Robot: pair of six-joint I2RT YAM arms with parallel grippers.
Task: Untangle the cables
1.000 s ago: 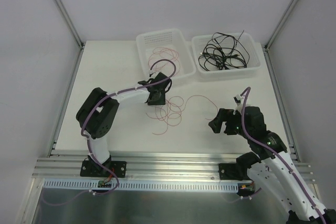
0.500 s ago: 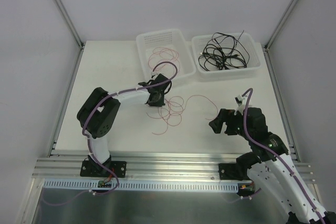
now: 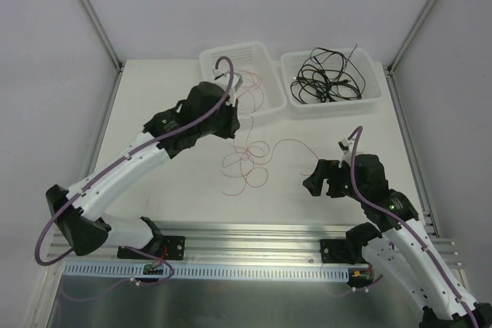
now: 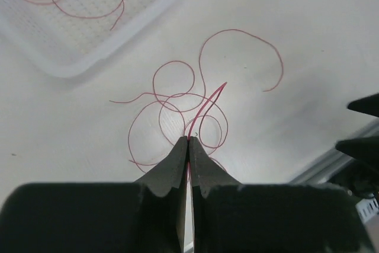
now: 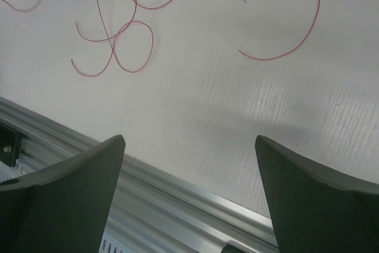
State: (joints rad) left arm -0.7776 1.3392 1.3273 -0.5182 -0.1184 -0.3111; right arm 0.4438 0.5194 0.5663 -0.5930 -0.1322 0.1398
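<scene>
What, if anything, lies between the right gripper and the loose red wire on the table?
Nothing visible does. The right gripper hangs open over bare table, and only tabletop separates it from the loops of the red wire to its left. The left gripper is shut on one strand of that wire.

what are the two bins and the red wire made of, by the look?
The left bin and right bin: likely moulded plastic, milky white, semi-gloss; the left bin's floor shows a fine perforated grid. The red wire: thin, smooth plastic-looking jacket, springy, since it holds open loops; core not visible.
</scene>
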